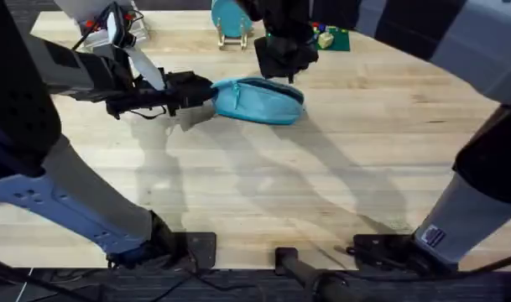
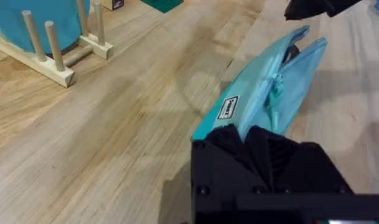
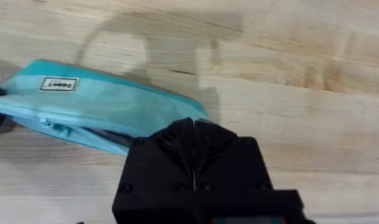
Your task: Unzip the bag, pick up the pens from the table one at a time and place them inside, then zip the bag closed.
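Held by the left gripper over the pale plank table (image 1: 322,176), the bag (image 1: 259,101).

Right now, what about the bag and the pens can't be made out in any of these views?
- Pens: whether they are inside the bag; in the right wrist view the slit in the bag is dark.
- Zipper end: in the left wrist view, hidden behind the left gripper.

Setting: robot lab workstation. Butcher-block table (image 1: 322,184) carrying two clamped arm bases; a teal disc on wooden stand (image 1: 230,21) sitting beyond the right gripper (image 1: 280,63); dark flooring surrounding.
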